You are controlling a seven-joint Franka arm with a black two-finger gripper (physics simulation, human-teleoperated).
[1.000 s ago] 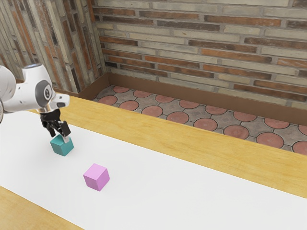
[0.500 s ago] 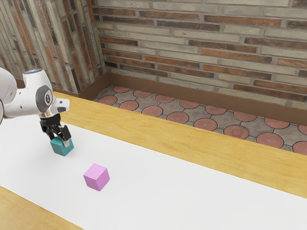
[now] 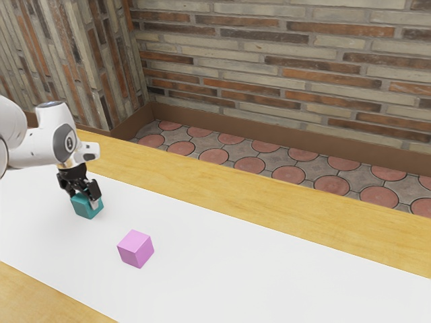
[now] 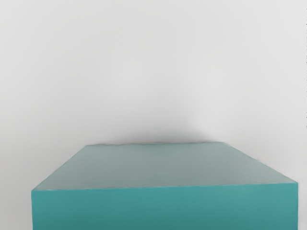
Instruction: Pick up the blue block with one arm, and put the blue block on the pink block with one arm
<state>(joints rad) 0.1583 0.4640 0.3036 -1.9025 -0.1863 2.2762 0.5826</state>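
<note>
Hovering low over the white-topped wooden desk [image 3: 242, 269], the black two-finger gripper [image 3: 85, 196] is sitting right at the top of the teal-blue cube, the blue block [image 3: 88, 208]. Whether the jaws are pressing on that cube or only standing beside it, I cannot tell. In the exterior view the blue block is resting flat on the desk toward 9 o'clock. In the wrist view its top face [image 4: 163, 167] is lying just under the hand, with the bare desk [image 4: 153, 67] beyond it.

The matte pink cube, the pink block [image 3: 135, 248], is waiting alone on the desk, well apart from the blue block, toward 4 o'clock from it, with nothing on top. Judging by this, the task is only beginning. The reach to the blue block is looking complete, while the firm grasp, the lift, the carry toward 4 o'clock and the stacking are all remaining.
</note>
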